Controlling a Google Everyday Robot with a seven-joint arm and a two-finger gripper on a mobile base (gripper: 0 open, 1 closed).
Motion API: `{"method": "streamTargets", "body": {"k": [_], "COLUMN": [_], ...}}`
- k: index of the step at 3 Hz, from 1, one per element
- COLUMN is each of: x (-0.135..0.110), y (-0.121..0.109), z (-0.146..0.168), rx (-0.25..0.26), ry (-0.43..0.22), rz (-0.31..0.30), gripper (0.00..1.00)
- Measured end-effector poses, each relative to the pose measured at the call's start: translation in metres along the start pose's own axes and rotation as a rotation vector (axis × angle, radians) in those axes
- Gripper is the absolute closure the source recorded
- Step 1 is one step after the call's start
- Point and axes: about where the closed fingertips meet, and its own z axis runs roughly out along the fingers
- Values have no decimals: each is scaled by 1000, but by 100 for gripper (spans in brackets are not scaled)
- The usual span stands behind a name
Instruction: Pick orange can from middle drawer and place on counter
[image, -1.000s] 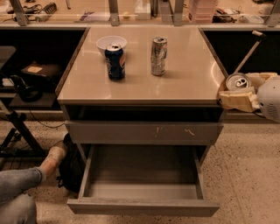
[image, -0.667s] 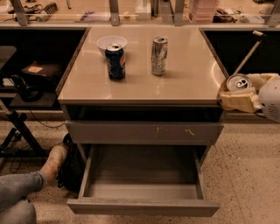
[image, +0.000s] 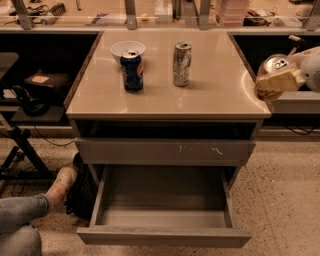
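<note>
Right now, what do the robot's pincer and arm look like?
At the picture's right edge, beside the glossy beige counter, the pincer has thick, pale tan fingers, blotchy and worn-looking, on a rounded white housing.

Single arm (image: 313, 70) enters from right edge of view, upper half. Only last segment shows, a white rounded wrist housing. Gripper (image: 274, 82) sits at its left end, reaching leftward, low side tipped slightly down. Pale beige fingers (image: 281, 80) clamped on orange can (image: 274, 64) — grip taken across can's side, just under rim. Can's silver top and pull tab face up toward camera; can body mostly hidden behind fingers. Gripper held in air — not resting on any surface.
</note>
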Motion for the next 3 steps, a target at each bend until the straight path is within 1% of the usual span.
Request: {"method": "streamTargets", "body": {"k": [1,2,3], "x": [-3,-14,-51], "y": [-41,-28,44], "z": [34,117,202], "rx": [-8,-139,-387], "ry": [129,230,250], "rz": [9,-41,-89], "gripper": [100,100,100]}}
